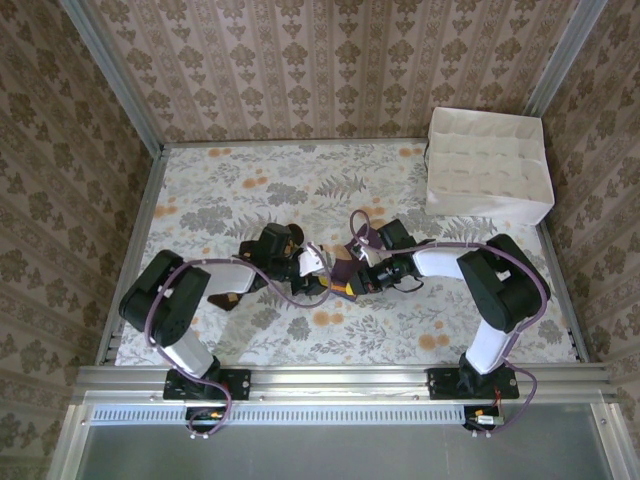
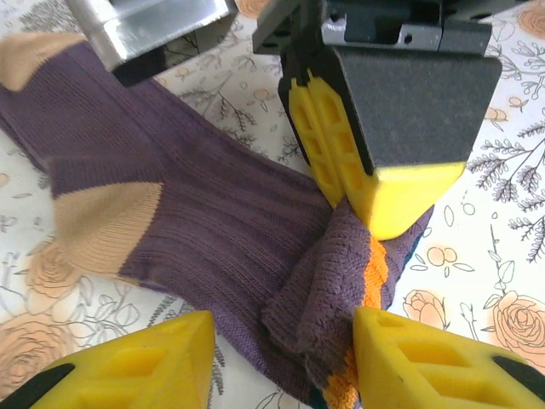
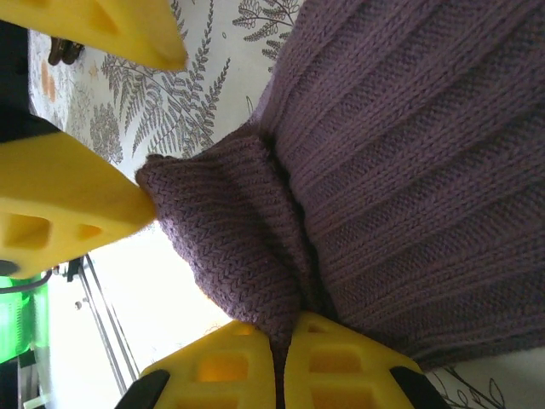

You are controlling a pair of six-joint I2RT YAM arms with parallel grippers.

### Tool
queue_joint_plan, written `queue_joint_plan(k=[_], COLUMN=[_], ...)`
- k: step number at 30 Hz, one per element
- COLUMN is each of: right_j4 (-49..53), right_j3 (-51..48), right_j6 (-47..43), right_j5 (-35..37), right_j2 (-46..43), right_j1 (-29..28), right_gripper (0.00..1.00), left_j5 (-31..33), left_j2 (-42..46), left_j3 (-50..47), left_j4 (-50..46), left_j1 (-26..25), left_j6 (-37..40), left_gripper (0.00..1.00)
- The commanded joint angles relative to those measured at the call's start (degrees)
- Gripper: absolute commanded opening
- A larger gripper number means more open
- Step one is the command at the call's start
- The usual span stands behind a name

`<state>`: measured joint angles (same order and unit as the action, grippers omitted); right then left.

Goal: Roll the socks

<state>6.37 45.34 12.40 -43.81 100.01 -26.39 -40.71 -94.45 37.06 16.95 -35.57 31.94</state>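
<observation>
The purple sock (image 2: 196, 221) lies flat on the flowered table, with pale orange heel and toe patches. Its cuff end, edged with an orange stripe, is folded up into a ridge (image 2: 341, 290). My right gripper (image 3: 285, 341) is shut on that fold, and its fingers (image 2: 341, 153) come down onto the fold from above in the left wrist view. My left gripper (image 2: 285, 358) is open, one finger on each side of the fold. Both grippers meet at the table's middle (image 1: 335, 272). A small brown lump (image 1: 291, 236) behind the left wrist may be the brown sock; I cannot tell.
A white cloth box (image 1: 490, 165) with compartments stands at the back right of the table. Patterned walls close in the table (image 1: 250, 190) on three sides. The left gripper's fingers (image 3: 68, 204) sit close beside the fold in the right wrist view.
</observation>
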Motion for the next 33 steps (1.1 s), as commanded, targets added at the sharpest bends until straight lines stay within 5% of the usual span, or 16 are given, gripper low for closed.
queue_joint_plan(k=[1,11,21,25,30,33], right_j4=[5.1,4.1,4.6,5.0,5.7,8.3], right_j3=[-0.3,-0.8,-1.0,-1.0,-1.6,-1.3], right_j6=[1.3,2.8,4.2,4.5,4.4,5.1], right_j5=[2.7,1.2,2.2,2.1,2.5,3.3], right_j2=[2.5,2.3,2.2,1.8,-0.8,-3.7], right_j1=[0.6,1.6,2.0,2.1,2.0,2.0], right_gripper=[0.00,0.00,0.00,0.00,0.00,0.09], left_j5=[-3.0,-5.1,-6.4,-6.2,-5.1,-3.6], left_j2=[-1.8,-4.3,-0.4,-1.2,-2.0,-2.6], left_j3=[1.4,1.3,-3.5,-2.6,-0.2,2.3], left_j4=[0.8,-1.8,1.4,0.7,-2.4,-8.3], left_j1=[-0.9,-2.4,-2.8,-2.8,-2.7,-1.7], left_j6=[1.1,-0.6,-4.8,-5.4,-7.2,-9.1], left_gripper=[0.46,0.36,0.43,0.33,0.06,0.00])
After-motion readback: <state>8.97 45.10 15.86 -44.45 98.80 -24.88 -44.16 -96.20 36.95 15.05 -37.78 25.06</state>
